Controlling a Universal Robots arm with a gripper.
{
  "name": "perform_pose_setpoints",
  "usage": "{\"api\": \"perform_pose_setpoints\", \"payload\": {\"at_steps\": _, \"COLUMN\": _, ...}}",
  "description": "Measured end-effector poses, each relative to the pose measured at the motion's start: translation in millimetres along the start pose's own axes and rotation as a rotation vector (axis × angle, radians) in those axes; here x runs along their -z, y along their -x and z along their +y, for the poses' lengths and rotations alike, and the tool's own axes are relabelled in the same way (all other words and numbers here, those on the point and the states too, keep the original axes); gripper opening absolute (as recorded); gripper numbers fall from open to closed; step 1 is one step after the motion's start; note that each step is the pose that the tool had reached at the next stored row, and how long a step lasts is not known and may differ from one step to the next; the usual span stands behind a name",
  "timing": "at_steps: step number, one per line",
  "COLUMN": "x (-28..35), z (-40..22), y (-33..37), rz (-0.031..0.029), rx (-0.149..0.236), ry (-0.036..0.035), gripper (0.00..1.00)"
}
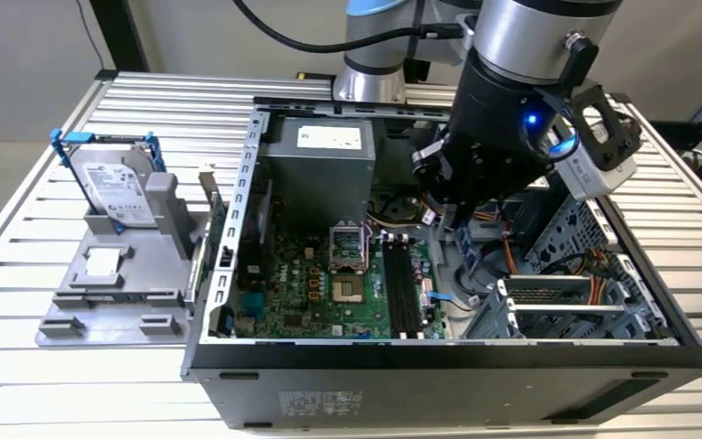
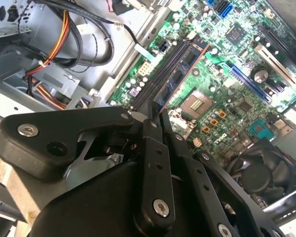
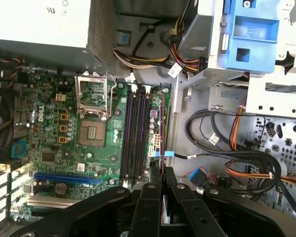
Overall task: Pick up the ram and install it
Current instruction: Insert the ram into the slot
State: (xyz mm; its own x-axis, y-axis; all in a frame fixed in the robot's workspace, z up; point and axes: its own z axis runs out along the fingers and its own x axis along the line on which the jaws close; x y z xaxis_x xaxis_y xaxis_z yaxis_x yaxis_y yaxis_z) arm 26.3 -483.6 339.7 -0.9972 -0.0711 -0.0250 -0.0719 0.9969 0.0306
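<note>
In the exterior view the hand (image 1: 459,215) hangs inside the open computer case (image 1: 449,355), clamped on the ram (image 1: 468,251). The stick hangs on edge below it, toward the exterior view's right of the black memory slots (image 1: 402,285) and not seated in them. The drive cage (image 1: 570,302) stands close on the stick's other side, and the power supply (image 1: 321,165) walls off the back. Out on the worktop (image 1: 83,389), well apart, a hard drive in a blue frame (image 1: 120,183) stands in a grey holder (image 1: 107,283).

In the second wrist view the fingers (image 2: 152,148) pinch the ram (image 2: 182,74) flat between them. It runs out over the motherboard (image 2: 237,84), parallel to the slots.

In the first wrist view the ram (image 3: 162,143) shows edge-on — a thin line beside the slots (image 3: 135,133), near the board's edge, with loose cables (image 3: 222,148) beyond.
</note>
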Motion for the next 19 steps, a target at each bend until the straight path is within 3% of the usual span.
{"api": "perform_pose_setpoints", "payload": {"at_steps": 4, "x": -6.4, "z": -0.2, "y": -0.2, "rz": 0.0001, "rx": 0.000, "ry": -0.0014, "gripper": 0.00}}
{"api": "perform_pose_setpoints", "payload": {"at_steps": 10, "x": -7.6, "z": -0.2, "y": -0.2, "rz": 0.0004, "rx": 0.000, "ry": -0.0051, "gripper": 0.00}}
{"api": "perform_pose_setpoints", "payload": {"at_steps": 19, "x": -23.3, "z": 0.7, "y": -6.6, "rz": 0.0004, "rx": -0.003, "ry": -0.0055, "gripper": 0.00}}
